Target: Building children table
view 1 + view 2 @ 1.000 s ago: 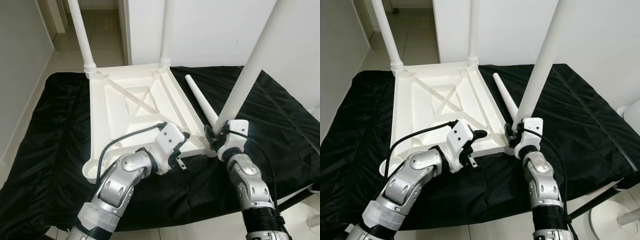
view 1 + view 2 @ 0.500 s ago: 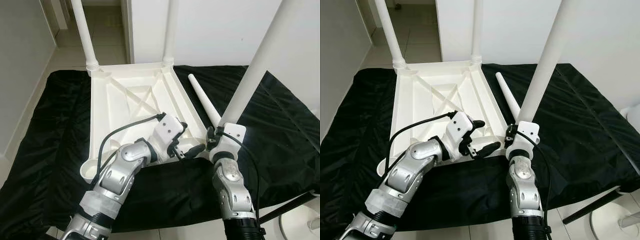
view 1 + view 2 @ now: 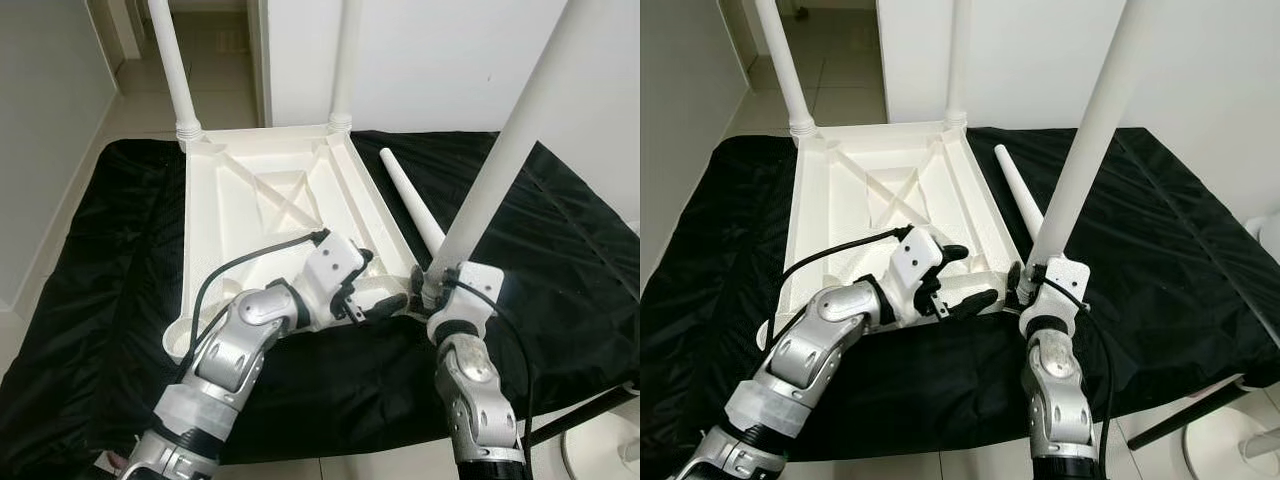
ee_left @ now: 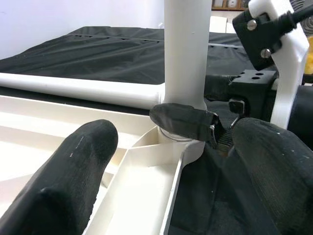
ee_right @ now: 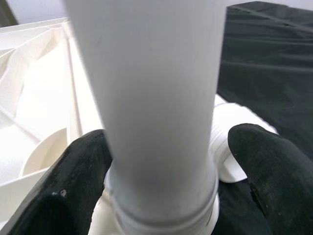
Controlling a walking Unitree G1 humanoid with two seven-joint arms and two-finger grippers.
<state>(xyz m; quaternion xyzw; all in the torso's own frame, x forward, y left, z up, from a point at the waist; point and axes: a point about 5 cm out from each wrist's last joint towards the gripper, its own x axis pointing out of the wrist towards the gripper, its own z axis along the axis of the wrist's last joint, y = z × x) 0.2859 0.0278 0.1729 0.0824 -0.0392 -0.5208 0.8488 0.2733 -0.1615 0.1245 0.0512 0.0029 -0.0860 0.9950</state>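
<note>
Upside-down white plastic tabletop (image 3: 270,215) lying on a black cloth (image 3: 110,260) that covers the counter, nearer the counter's left side than its right. Two white legs standing upright in the tabletop's far corners: far-left leg (image 3: 172,65) and far-right leg (image 3: 346,60). A third leg (image 3: 500,170) rising from the near-right corner socket (image 4: 176,142), leaning a little toward the counter's right edge. A fourth, loose leg (image 3: 410,200) lying flat on the cloth just beside the tabletop's right edge, pointing from the far side toward the near-right corner. Right gripper (image 3: 437,292) at the base of the third leg, just above the socket, black fingers (image 5: 85,171) either side of the leg but open around it, not clamped on it. Left gripper (image 3: 382,297) reaching across the tabletop's near edge toward that same corner, fingers (image 4: 73,171) spread apart, with the corner rib and socket in the gap between them, holding nothing. One left finger resting above the tabletop's rim, the other out over the cloth, tip close to the right gripper. A black cable (image 3: 250,265) looping from the left wrist back along the silver forearm. Pale tiled floor (image 3: 130,110) and white wall (image 3: 440,60) beyond the counter's far edge, a dark bar (image 3: 580,415) below the near-right corner of the counter.
</note>
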